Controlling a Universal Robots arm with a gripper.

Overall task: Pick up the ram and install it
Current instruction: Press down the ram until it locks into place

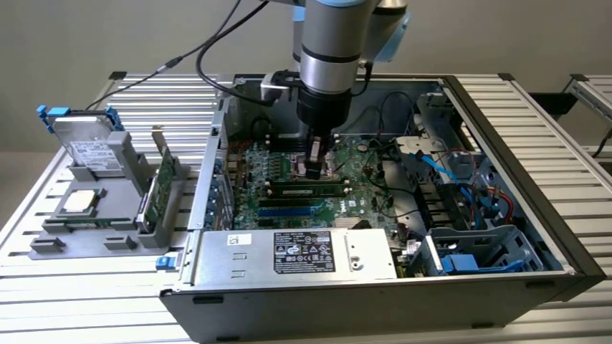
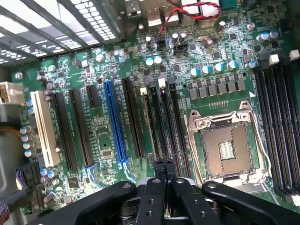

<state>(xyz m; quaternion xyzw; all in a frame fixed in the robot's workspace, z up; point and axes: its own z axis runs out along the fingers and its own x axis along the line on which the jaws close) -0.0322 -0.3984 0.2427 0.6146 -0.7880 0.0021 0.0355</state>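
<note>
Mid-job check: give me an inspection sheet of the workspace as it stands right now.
Surface: slatted metal table carrying an open computer case.
Job's things: ram lies along the black slots of the motherboard; whether it is fully seated cannot be told.
Clutter: grey holder at the exterior view's left, with a grey drive and a green card standing in it.
Grippers: pincer shut, nothing between its fingers, low over the slots beside the processor socket.
Cables: black cables hang off the arm; blue cables run inside the case.
Surroundings: plain wall; a second slatted table at the exterior view's right.
</note>
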